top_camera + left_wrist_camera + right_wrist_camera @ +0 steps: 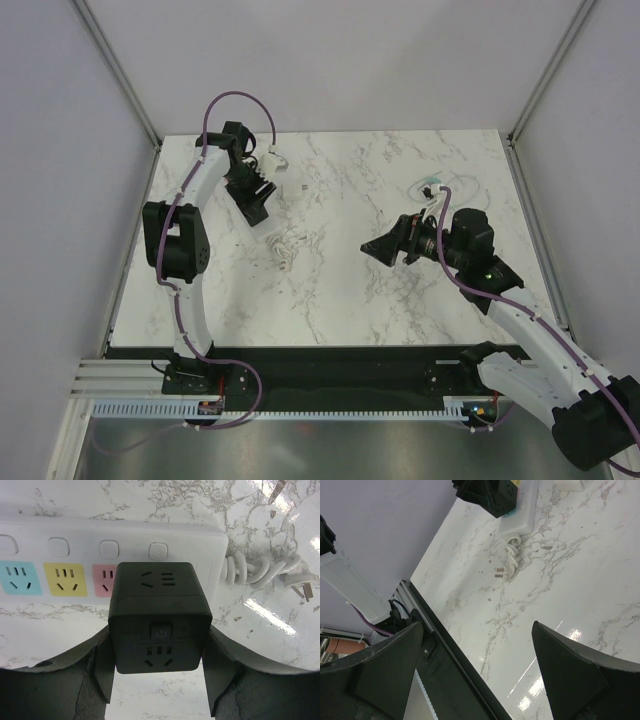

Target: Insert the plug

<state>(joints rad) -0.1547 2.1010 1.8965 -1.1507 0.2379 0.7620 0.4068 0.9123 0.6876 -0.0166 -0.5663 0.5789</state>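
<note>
Seemingly mid-insertion, the left gripper [159, 677] clamped a black cube-shaped plug [159, 615] against the white power strip [207, 550], needing a straight push.

White marble tabletop [340, 300] w/ grey veins lies under L gripper [257, 210] & R gripper [373, 248]. Small clear/teal item [432, 184], too small to ID, sits on it just beyond R gripper, on the far side. Plain grey walls [60, 150] on 3 sides, w/ metal corner posts [118, 68] far L & far R. Behind both grippers, at near edge: black base strip [330, 362], then white slotted cable duct [320, 408].
</note>
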